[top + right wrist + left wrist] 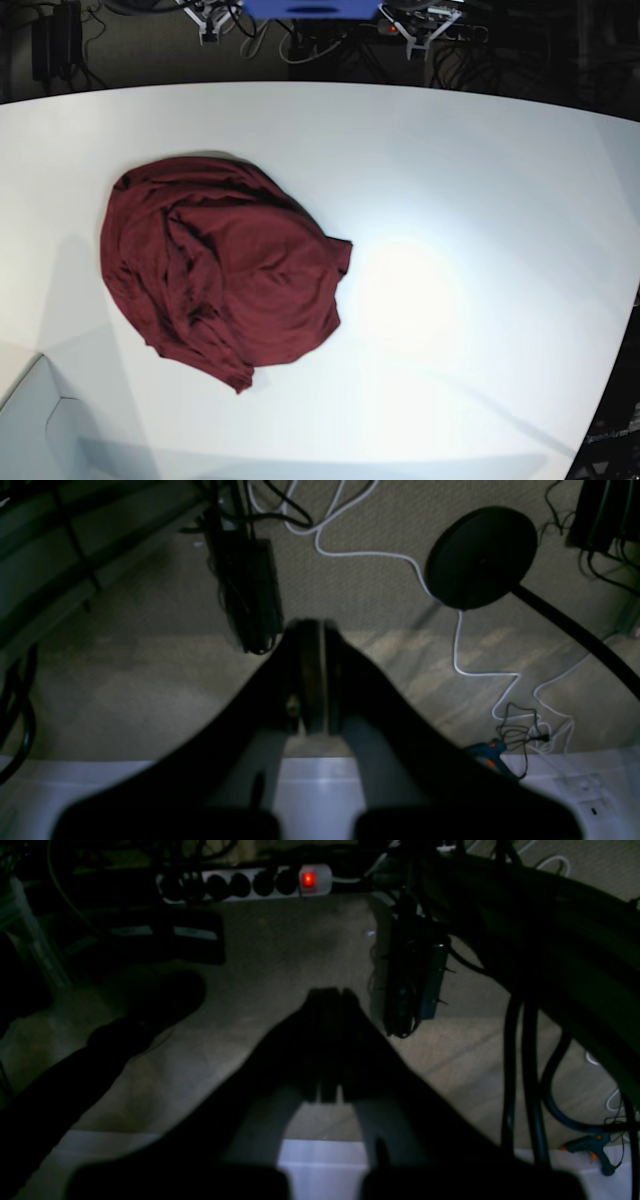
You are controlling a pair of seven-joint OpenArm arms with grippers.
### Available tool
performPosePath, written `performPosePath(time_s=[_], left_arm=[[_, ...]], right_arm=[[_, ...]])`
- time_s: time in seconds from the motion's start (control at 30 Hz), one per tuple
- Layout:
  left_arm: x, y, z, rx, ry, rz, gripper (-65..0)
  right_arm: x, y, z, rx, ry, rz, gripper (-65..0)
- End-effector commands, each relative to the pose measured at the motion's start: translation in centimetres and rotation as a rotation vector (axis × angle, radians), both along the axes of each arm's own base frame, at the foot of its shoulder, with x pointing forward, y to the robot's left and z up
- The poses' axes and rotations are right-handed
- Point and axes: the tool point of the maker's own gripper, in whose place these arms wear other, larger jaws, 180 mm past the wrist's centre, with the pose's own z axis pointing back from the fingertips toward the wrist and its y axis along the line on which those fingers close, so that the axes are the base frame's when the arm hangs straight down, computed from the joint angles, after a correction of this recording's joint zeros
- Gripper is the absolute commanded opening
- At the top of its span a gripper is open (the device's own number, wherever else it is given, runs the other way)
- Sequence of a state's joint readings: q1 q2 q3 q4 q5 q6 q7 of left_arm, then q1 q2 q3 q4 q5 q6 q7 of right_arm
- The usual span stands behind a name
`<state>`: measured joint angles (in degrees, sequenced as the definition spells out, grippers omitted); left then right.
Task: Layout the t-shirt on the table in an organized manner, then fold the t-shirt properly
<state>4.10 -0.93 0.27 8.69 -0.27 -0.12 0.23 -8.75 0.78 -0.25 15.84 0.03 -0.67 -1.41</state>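
My left gripper and right gripper are both pressed together on nothing, parked past the table edge over the floor, so the layout step hasn't begun. The t-shirt lies crumpled on the table's left half in the base view, its long axis roughly upper-left to lower-right; collar and sleeves can't be made out. I judge I must next reach in, find the edges and spread it flat.

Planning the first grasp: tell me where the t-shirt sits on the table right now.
In the base view the t-shirt lies crumpled in a heap on the left half of the table, no gripper near it.
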Motion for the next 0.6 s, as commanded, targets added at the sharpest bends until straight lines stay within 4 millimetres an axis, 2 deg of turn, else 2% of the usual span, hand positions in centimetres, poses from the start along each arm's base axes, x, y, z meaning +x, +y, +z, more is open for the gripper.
performPosePath(time_s=[0.0,0.2,0.27,0.33,0.4,0.47,0.53,0.57], left_arm=[[0.1,0.0,0.0,0.007,-0.005,-0.005,-64.9],[-0.1,0.0,0.0,0.005,-0.002,-0.004,-64.9],[-0.4,0.4,0.0,0.010,0.001,0.003,-64.9],[-1.9,0.5,0.0,0.011,0.023,0.003,-64.9],[-3.7,1.4,0.1,0.024,0.043,0.004,-64.9],[-3.9,1.8,0.3,0.029,0.023,0.000,-64.9],[-5.0,1.9,0.8,0.027,0.005,-0.005,-64.9],[-4.4,1.7,1.2,0.023,-0.027,-0.007,-64.9]], right_arm=[[-0.1,0.3,0.0,0.015,-0.004,-0.001,-65.0],[-0.4,0.2,0.0,0.013,-0.002,0.001,-65.0],[-1.6,-1.0,0.1,-0.004,0.013,0.001,-65.0],[-1.4,-1.3,0.3,-0.009,-0.016,0.002,-65.0],[-1.9,-1.4,0.9,-0.012,-0.045,0.012,-65.0],[-1.5,-2.3,1.7,-0.027,-0.092,0.022,-65.0],[-1.7,-3.0,2.9,-0.039,-0.136,0.033,-65.0],[-1.7,-3.1,3.5,-0.041,-0.156,0.037,-65.0]])
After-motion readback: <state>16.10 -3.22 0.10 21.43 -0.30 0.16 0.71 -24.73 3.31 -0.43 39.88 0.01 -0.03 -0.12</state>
